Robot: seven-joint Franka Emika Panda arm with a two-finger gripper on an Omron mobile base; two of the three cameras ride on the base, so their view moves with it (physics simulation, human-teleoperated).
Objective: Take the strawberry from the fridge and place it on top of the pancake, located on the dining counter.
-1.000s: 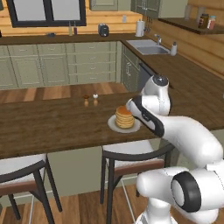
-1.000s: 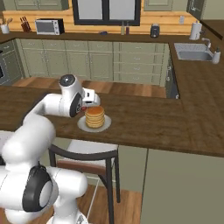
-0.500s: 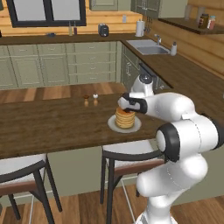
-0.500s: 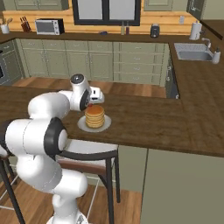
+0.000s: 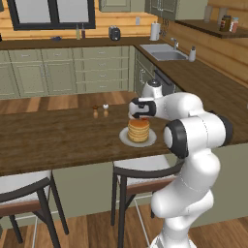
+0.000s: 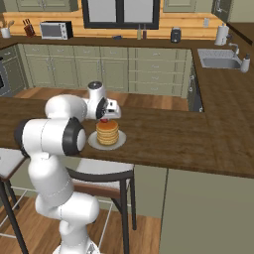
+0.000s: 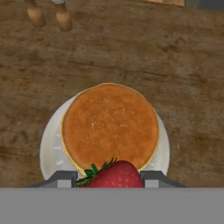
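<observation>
You saw the strawberry (image 7: 113, 176), bright red with green leaves, sitting between the two fingers (image 7: 62, 178), pinched there above the near edge of the pancake (image 7: 110, 126). The pancake, a round golden-tan stack, lay flat just below and ahead of the fingertips, on the dark brown dining counter (image 7: 183, 65).

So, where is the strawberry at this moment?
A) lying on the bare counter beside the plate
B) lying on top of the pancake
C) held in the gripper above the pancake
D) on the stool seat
C: in the hand view the strawberry sits between the fingertips of the gripper, with the pancake on its plate below it.
</observation>
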